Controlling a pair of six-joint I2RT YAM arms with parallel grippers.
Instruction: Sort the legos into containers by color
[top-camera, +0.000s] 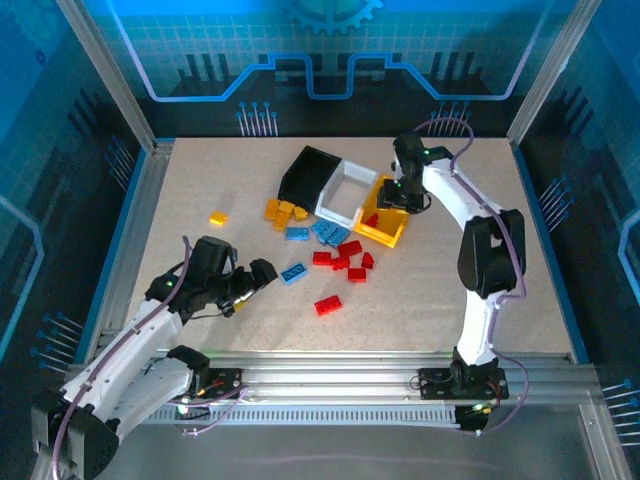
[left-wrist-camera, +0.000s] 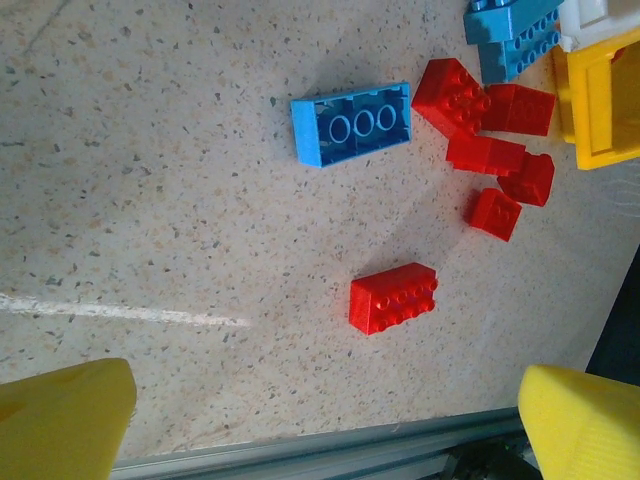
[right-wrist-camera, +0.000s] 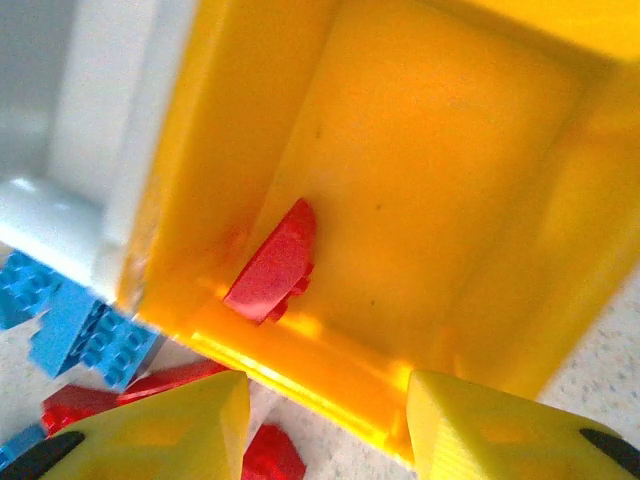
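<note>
— Orange first, from the left: one orange brick (top-camera: 218, 218) lies alone on the surface (top-camera: 170, 190), beyond the left fingers (left-wrist-camera: 60, 420), which stand wide apart with nothing between them. More orange bricks (top-camera: 285, 212) are heaped near the black bin (top-camera: 308, 172).
— And the blue?
— All loose: one blue brick (left-wrist-camera: 352, 122) lies apart, and a blue cluster (top-camera: 325, 233) sits by the white bin (top-camera: 350, 192), which looks bare. The black one is too dark to judge.
— Red?
— A red pile (top-camera: 345, 258) and a single red brick (left-wrist-camera: 393, 297) lie on the surface. One red piece (right-wrist-camera: 272, 265) lies in the yellow bin (right-wrist-camera: 450, 150). The right fingers (right-wrist-camera: 160, 430) hang just over its rim, parted, holding nothing.
— So barely begun.
— I'd say so: one sorted, nearly everything left.
</note>
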